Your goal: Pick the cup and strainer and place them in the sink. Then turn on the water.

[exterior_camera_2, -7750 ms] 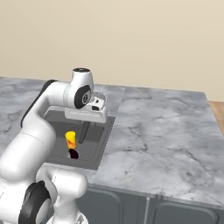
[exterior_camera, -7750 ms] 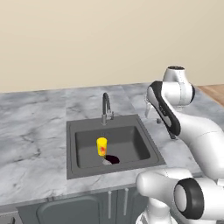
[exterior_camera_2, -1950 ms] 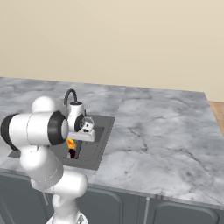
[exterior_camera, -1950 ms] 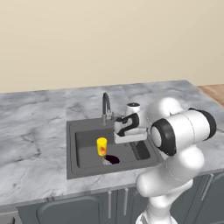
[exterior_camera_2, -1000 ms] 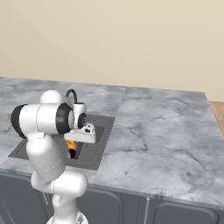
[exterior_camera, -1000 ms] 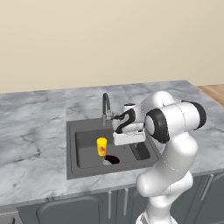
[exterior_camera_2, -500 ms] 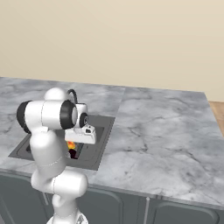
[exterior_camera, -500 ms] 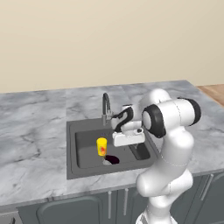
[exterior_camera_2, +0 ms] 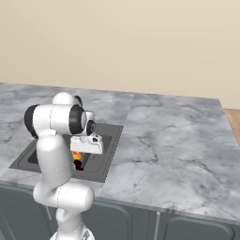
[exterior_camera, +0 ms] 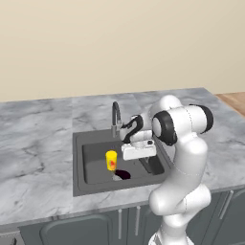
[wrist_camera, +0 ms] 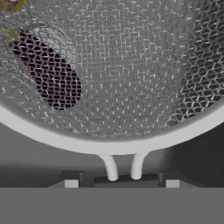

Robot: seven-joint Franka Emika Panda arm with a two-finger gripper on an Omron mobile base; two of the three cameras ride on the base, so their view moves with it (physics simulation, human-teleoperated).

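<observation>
Over the sink [exterior_camera: 79, 143], the gripper [exterior_camera: 139, 151] is clamped on the strainer [wrist_camera: 113, 74] by its handle, mesh head low above the basin for release. At the basin's middle, the cup [exterior_camera: 111, 160] stands upright; the tap [exterior_camera: 115, 116] awaits.

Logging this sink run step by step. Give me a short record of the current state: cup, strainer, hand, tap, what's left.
cup: upright inside the sink
strainer: mesh head just ahead of the hand, handle running back between the fingertips; appears held
hand: over the sink, beside the cup, apparently shut on the strainer's handle
tap: no stream visible
left: release strainer into sink, turn on water
</observation>
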